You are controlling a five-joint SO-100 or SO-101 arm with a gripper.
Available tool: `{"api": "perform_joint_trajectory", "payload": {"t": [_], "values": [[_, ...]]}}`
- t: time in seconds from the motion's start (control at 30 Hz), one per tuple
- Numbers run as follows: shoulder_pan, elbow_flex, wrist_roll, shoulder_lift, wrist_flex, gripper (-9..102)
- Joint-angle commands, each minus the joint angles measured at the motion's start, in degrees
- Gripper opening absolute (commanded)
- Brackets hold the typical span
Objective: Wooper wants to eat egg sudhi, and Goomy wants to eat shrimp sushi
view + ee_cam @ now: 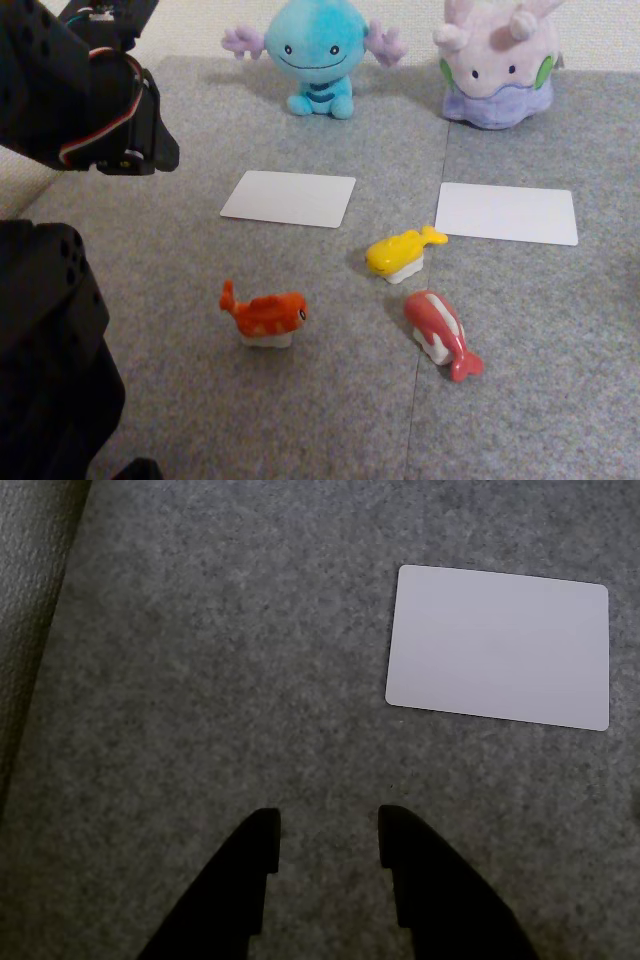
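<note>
At the far left of the fixed view the black arm (pixel 95 100) hangs above the grey felt tabletop (pixel 150 250), carrying nothing; the wrist view shows its end effector (pixel 329 825) released, the two dark fingers (pixel 255 865) apart over bare felt with nothing between them. Moving right in the fixed view, the shrimp sushi (pixel 264 315) sits on its rice base nearest the arm, its long axis running roughly left to right, upturned tail to the left and eye to the right. Behind it lies a white card (pixel 289 198), and beyond that card Wooper (pixel 316 52) sits at the back edge. Further right is the egg sudhi (pixel 402 253), tail pointing up and right, with a red-and-white striped toy (pixel 441 332) just in front of it. A second white card (pixel 507 213) lies before Goomy (pixel 497 65) at the far right. The coming move likely turns on this: both sushi lie to the right of and nearer the camera than the end effector, so the arm must swing right and reach down. The wrist view gives the finger opening and one white card (pixel 499 647) ahead and to the right; the fixed view gives the toys and plushes.
</note>
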State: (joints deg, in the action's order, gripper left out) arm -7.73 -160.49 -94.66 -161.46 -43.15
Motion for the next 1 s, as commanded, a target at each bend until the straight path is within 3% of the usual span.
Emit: {"api": "perform_joint_trajectory", "payload": {"t": [0.0, 0.97], "values": [[4.83, -14.33, 6.77, -32.87, -9.58, 16], [5.62, -9.14, 6.68, -32.61, -10.63, 16]]}}
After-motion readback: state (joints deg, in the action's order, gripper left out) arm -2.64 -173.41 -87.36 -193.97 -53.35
